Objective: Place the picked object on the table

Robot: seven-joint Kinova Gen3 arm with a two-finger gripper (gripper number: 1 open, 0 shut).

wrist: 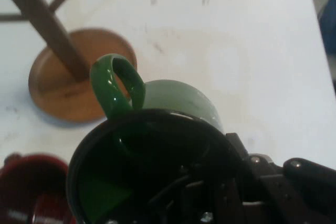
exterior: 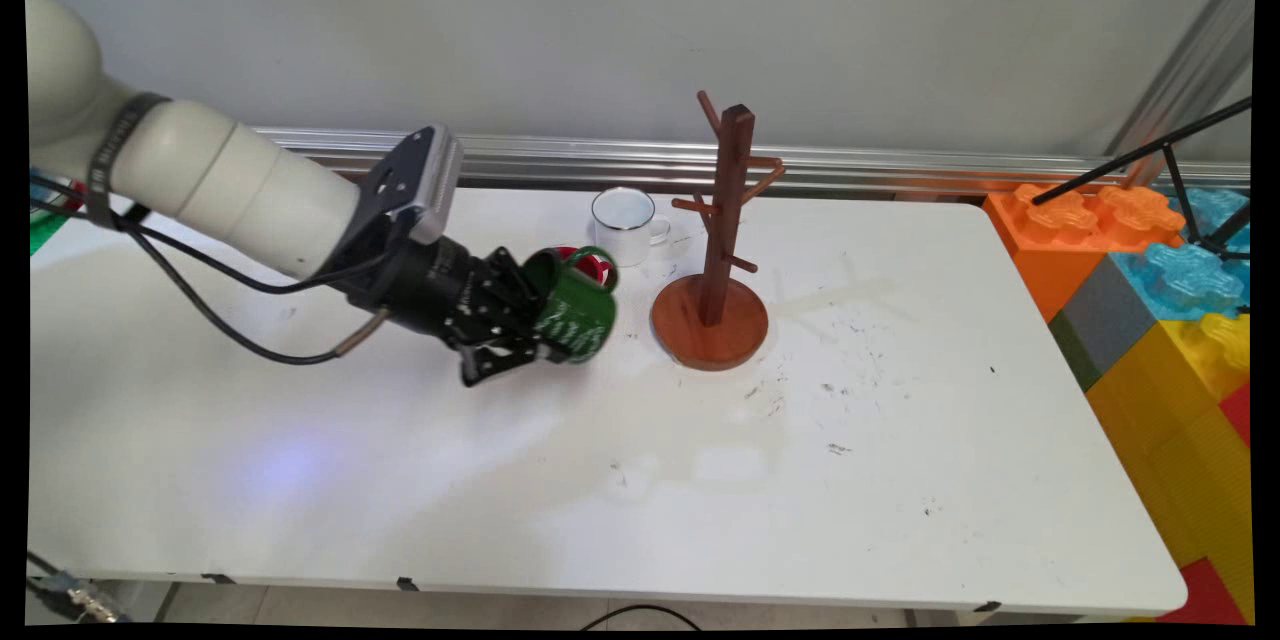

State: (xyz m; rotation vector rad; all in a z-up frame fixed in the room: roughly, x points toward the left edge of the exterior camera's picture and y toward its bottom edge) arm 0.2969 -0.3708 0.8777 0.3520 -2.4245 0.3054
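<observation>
In the main view the end effector (exterior: 520,335) is closed on the rim of a green mug (exterior: 575,312), one finger apparently inside the mouth and one outside, and holds it tipped on its side well above the worktop (exterior: 900,440), mouth toward the arm and base toward the wooden mug tree (exterior: 716,240). The mug hangs just to the left of the tree's round base, close to it but not touching, with its handle uppermost. None of the tree's pegs carries anything. A red mug (exterior: 592,263) shows only as a sliver behind the green one, also left of the tree, and a white enamel mug (exterior: 624,223) stands upright a little further back, left of the tree's post. So, as a judgement: one mug is lifted and brought near the tree, nothing is hung, and two mugs sit on the surface. The worktop is white, scuffed with dark marks to the right of and in front of the tree; a pale wall with a metal rail runs behind it, and large coloured toy blocks (exterior: 1150,270) are stacked well to the tree's right. In the hand view the green mug (wrist: 152,150) fills the lower frame, its dark mouth facing the camera and its handle pointing up toward the mug tree's (wrist: 68,72) base and post beyond; the end effector's linkage clamps the rim at lower right, and the red mug (wrist: 31,187) lies at lower left, beside the tree's base.
</observation>
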